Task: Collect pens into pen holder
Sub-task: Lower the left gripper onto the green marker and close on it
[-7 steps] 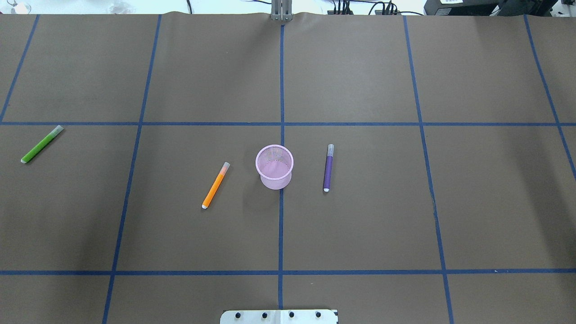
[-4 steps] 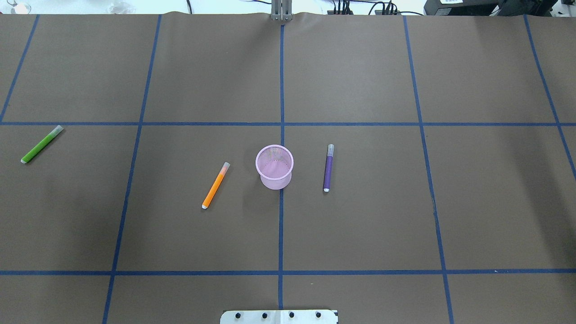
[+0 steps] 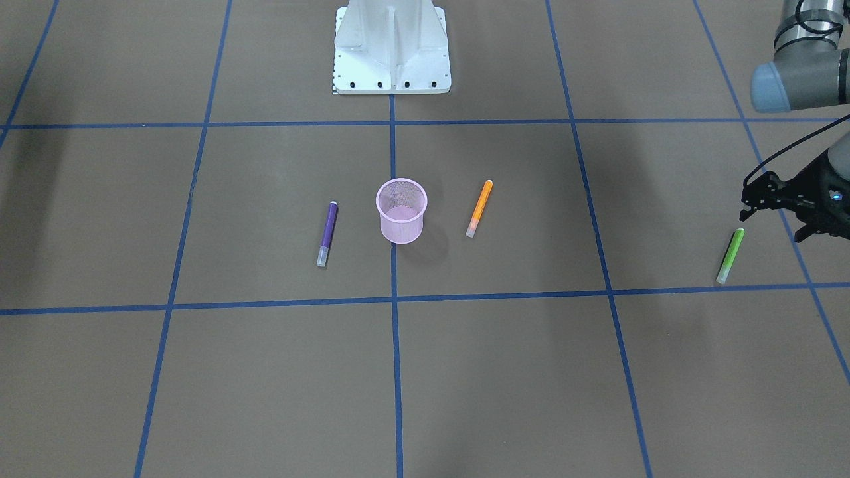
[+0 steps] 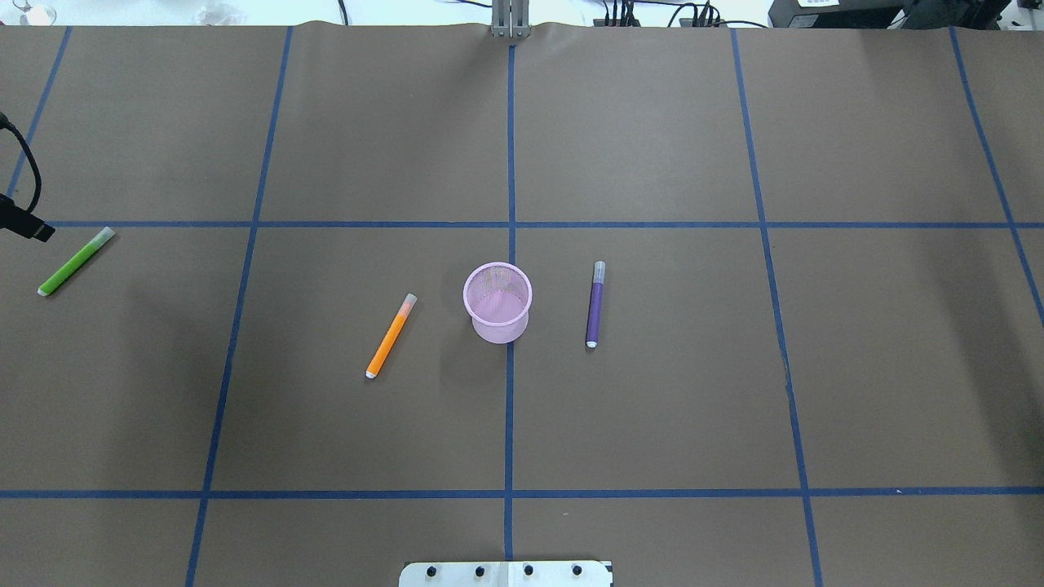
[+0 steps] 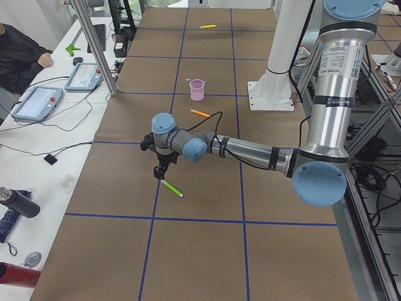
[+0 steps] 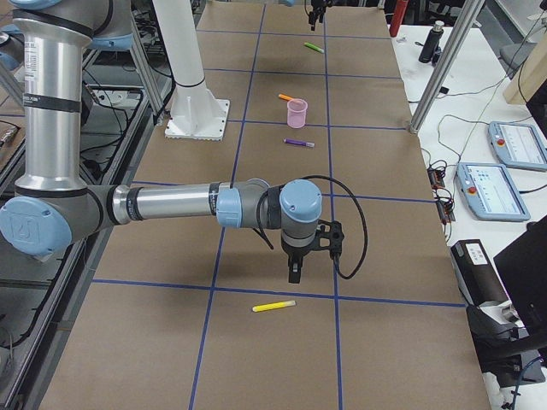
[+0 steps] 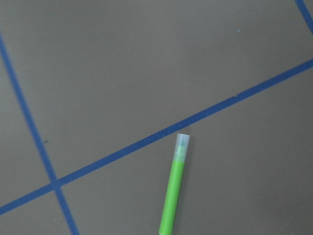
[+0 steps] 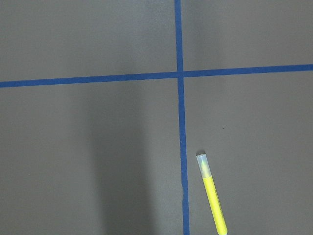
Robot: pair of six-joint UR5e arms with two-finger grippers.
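One green pen (image 3: 730, 255) | left hand (image 3: 772, 222) wide, near it | right hand (image 6: 293, 273) cannot tell

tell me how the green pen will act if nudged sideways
The green pen looks round and slim and lies flat, so it would probably roll. It seems to be rigid plastic, likely light and stiff. Its smooth barrel may slip in a pinch.

Both arms (image 6: 171, 205) silver tubes with pale-blue joint caps (image 5: 319, 185); black cables (image 6: 365, 224) looped at wrists; white bolted pedestal (image 3: 392, 46)
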